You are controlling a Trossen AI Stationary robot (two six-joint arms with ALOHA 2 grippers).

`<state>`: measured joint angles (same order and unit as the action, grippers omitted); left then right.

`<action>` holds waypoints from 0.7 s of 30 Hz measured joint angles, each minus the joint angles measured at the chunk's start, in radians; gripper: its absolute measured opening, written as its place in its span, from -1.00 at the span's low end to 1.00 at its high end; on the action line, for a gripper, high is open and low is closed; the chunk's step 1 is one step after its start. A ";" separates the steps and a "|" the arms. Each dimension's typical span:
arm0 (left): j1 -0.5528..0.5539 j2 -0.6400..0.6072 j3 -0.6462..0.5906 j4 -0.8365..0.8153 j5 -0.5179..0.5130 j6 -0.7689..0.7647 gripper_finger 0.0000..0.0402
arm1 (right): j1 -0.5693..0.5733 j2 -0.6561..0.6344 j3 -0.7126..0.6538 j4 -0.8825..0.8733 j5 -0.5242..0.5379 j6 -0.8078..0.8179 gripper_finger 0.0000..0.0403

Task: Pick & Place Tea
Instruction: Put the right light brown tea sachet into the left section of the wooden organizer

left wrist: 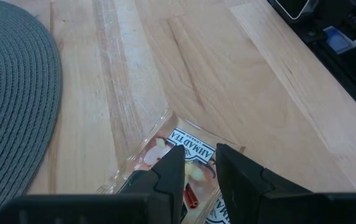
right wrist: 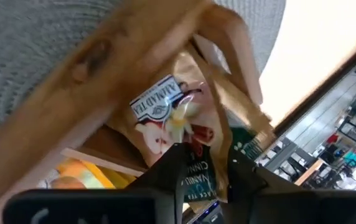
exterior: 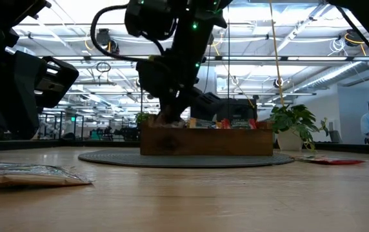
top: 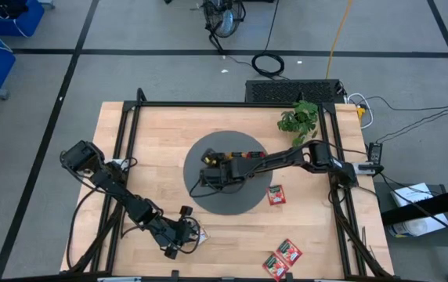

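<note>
A beige-white tea sachet (right wrist: 178, 118) sits in the end compartment of the wooden tray (top: 232, 160), seen only in the right wrist view; the right gripper (right wrist: 206, 165) hangs over it, fingers slightly parted, though whether they touch it I cannot tell. From above the arm hides that compartment. A second beige sachet (left wrist: 187, 155) lies near the table's front edge (top: 232, 270), the left gripper (left wrist: 200, 171) poised partly open over it. Three red sachets (top: 275, 194) lie on bare wood right of the grey mat (top: 200, 188), one beside it, two near the front edge. A potted plant (top: 299, 117) stands at the back.
</note>
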<state>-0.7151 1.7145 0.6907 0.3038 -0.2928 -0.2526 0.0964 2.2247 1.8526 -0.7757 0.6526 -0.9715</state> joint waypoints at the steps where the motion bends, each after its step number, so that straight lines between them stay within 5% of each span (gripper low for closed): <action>1: 0.000 0.000 0.000 0.000 0.000 -0.001 -0.52 | 0.000 -0.005 0.000 0.002 0.000 0.004 -0.64; 15: -0.002 0.000 0.000 -0.019 -0.027 -0.005 -0.52 | 0.001 -0.100 0.001 0.007 -0.101 0.250 -0.52; 21: -0.014 0.000 -0.001 -0.032 -0.067 -0.005 -0.52 | -0.063 -0.237 -0.082 0.031 -0.494 0.535 -0.69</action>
<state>-0.7295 1.7145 0.6899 0.2714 -0.3593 -0.2576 0.0338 1.9881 1.7703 -0.7446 0.1582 -0.4370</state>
